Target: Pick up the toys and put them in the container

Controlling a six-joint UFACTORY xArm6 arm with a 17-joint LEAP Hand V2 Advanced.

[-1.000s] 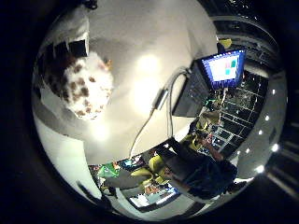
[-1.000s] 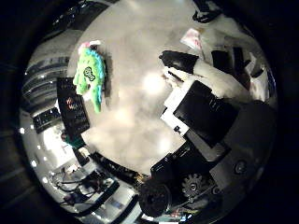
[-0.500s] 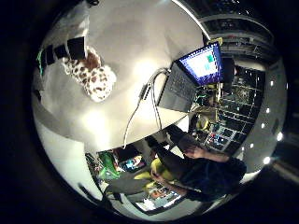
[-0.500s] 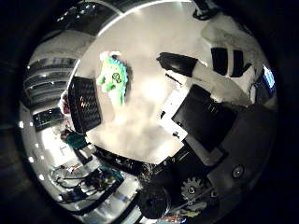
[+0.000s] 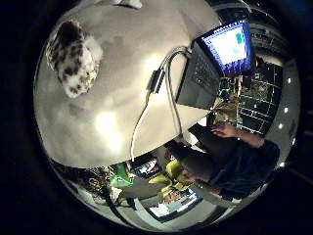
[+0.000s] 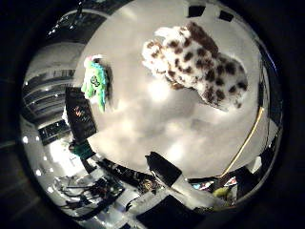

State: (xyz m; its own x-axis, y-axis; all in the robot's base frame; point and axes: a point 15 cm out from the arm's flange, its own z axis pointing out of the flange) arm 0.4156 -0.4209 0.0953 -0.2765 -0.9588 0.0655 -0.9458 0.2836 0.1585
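A dark mesh container (image 6: 81, 117) stands at the edge of the pale surface (image 6: 157, 129). Just beside it on the surface lies a green plush toy (image 6: 94, 85), apart from the container's wall as far as can be seen. Further along the surface, well apart from the green one, lies a white plush toy with brown spots (image 6: 198, 62), spread out flat and filling a good part of the thumb-side view, so it is close to the palm. A black-tipped white finger of the robot hand (image 6: 169, 176) reaches in over the surface edge, touching neither toy; only this part shows, so whether the robot hand is spread or curled cannot be told. In the little-finger-side view, an open laptop (image 5: 212, 63) with a lit screen sits on the far part of the surface, well apart from the spotted toy.
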